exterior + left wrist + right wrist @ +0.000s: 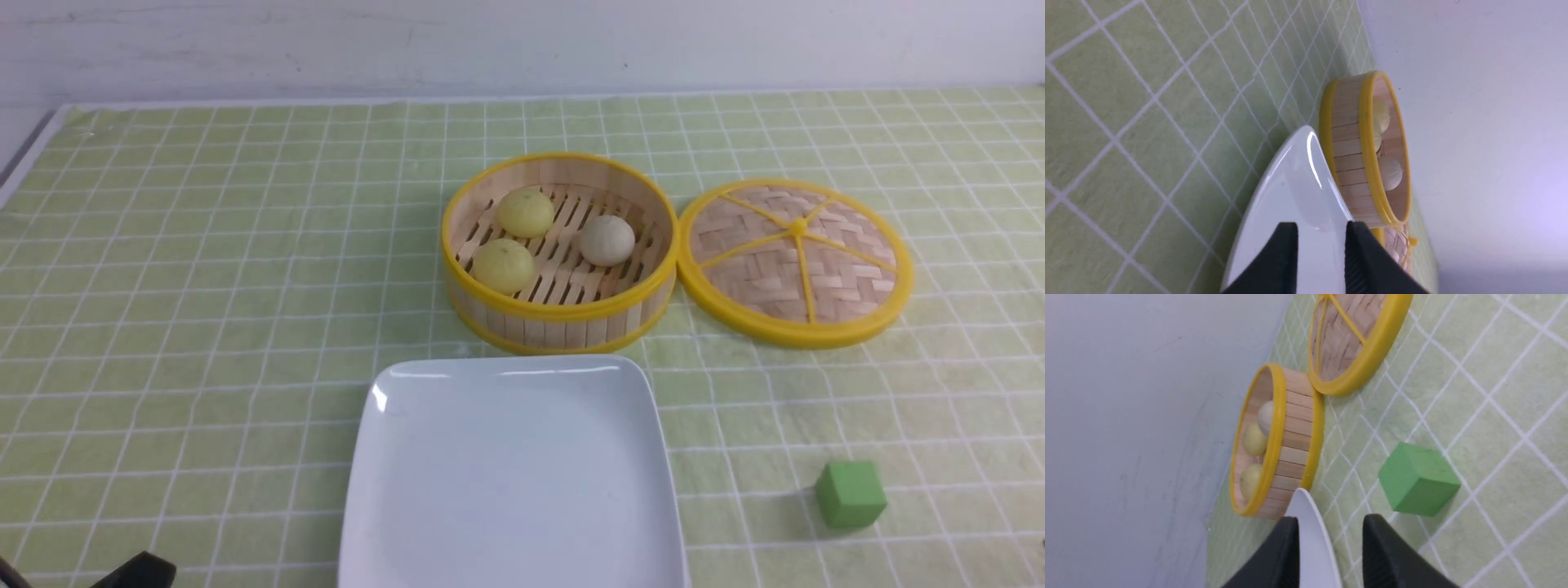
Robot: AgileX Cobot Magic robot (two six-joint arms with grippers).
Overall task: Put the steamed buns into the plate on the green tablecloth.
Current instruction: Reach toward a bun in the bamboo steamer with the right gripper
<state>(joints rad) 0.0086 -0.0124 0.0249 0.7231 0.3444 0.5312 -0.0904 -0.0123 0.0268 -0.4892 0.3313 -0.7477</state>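
Steamed buns [526,212] unobstructed in front view only

My left gripper [1321,226] shows in its wrist view as two black fingers [1274,265] that taper to blunt tips, parted with a clear gap and clasping nothing. My right gripper [1331,520] looks much the same in its own wrist view, two black fingers [1392,555] spread apart with the space between them free. From the front, only a dark corner of my left arm [139,570] pokes in, low at the left edge
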